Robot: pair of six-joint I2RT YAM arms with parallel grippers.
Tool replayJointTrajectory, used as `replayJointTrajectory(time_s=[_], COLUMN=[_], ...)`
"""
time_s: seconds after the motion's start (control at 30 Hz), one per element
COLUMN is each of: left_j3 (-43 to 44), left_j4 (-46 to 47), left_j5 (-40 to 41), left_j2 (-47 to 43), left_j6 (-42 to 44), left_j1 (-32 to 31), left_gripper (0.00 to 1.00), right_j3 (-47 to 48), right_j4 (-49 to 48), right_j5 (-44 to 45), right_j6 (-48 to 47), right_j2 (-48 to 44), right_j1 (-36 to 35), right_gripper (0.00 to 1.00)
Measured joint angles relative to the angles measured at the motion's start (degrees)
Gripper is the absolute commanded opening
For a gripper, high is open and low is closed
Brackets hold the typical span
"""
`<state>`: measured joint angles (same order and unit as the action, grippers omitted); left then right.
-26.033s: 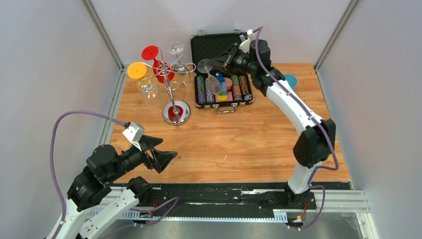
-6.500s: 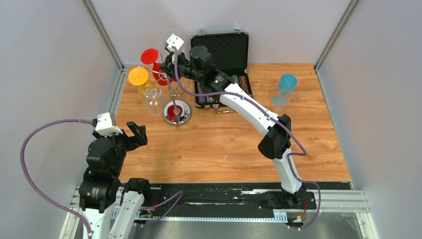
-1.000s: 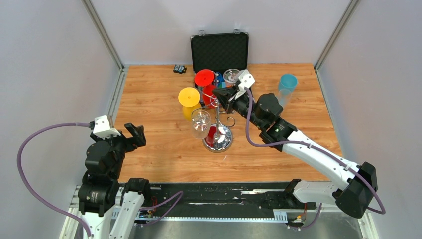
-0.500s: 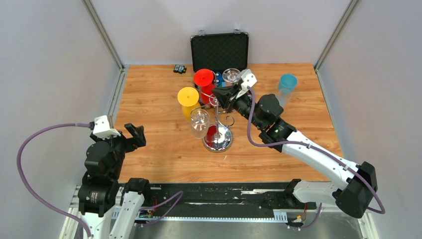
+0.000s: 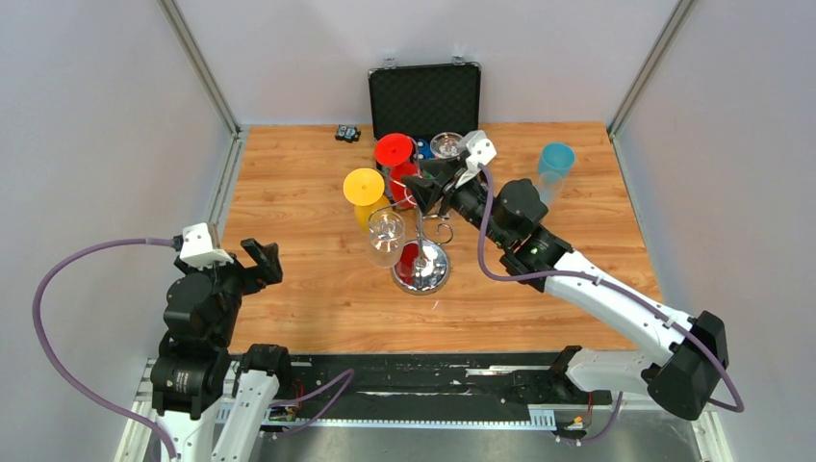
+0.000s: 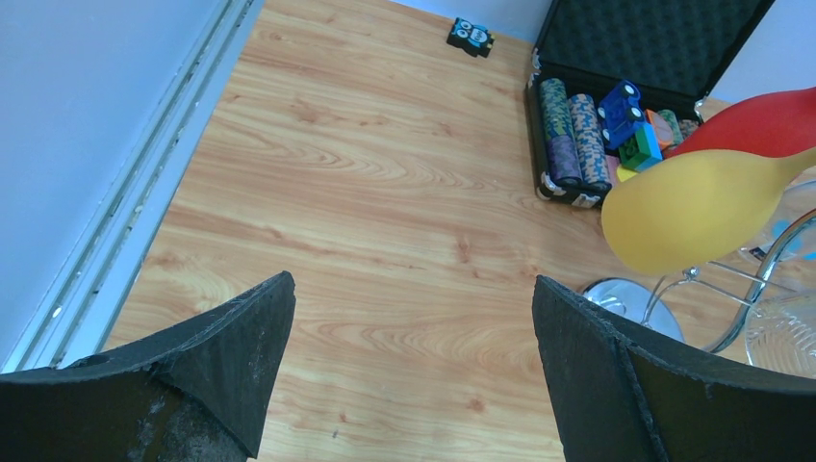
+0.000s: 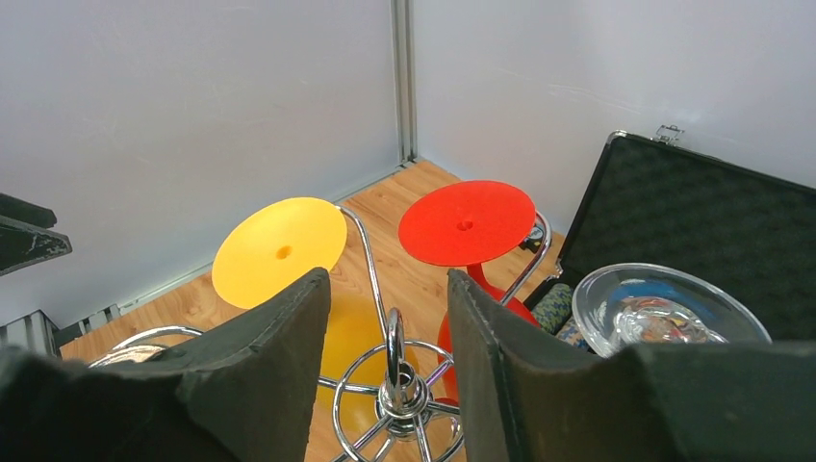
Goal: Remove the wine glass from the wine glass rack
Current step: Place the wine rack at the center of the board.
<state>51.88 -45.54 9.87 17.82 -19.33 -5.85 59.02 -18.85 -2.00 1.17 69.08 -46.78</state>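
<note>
The chrome wine glass rack (image 5: 420, 267) stands mid-table, its round base on the wood. Wine glasses hang from its wire arms upside down: a yellow one (image 5: 366, 186), a red one (image 5: 395, 149), a clear one (image 5: 387, 236) at the front left and a clear one (image 5: 446, 144) at the back. My right gripper (image 7: 388, 289) is open, its fingers on either side of the rack's top ring (image 7: 395, 342) with a gap on each side. In the top view the right gripper (image 5: 428, 185) sits at the rack's top. My left gripper (image 5: 260, 260) is open and empty, far to the left.
A black chip case (image 5: 424, 96) stands open at the back, right behind the rack, with chip rows (image 6: 568, 130) in it. A teal glass (image 5: 555, 159) stands at the back right. A small black item (image 5: 347, 132) lies near the back edge. Grey walls close both sides.
My right gripper was shut on the rack's top ring and has opened off it. The rack and its glasses have moved from the left of the case to mid-table in front of it. The left arm has moved.
</note>
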Motion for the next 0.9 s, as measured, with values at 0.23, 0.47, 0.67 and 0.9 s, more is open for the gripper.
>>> replayJointTrajectory(time_s=[0.23, 0.47, 0.67, 0.9], left_j3=[-0.20, -0.20, -0.07, 1.53], left_j4=[0.13, 0.39, 0.83, 1.84], left_j5=[-0.81, -3.45, -9.70, -18.75], left_j2=[0.07, 2.47, 6.95, 11.30], left_j6=[0.20, 0.26, -0.63, -5.03], left_j1=[0.00, 0.00, 0.00, 0.00], left_gripper=[1.00, 1.00, 1.00, 1.00], right_j3=[2.71, 7.52, 8.26, 3.50], right_j4=[4.50, 13.73, 23.10, 30.45], right_j5=[0.00, -0.87, -0.31, 1.95], right_j6=[-0.22, 0.35, 2.71, 5.25], right_j2=[-2.34, -7.45, -14.78, -26.71], right_j1=[0.00, 0.00, 0.00, 0.00], right_gripper=[0.59, 0.76, 0.84, 0.87])
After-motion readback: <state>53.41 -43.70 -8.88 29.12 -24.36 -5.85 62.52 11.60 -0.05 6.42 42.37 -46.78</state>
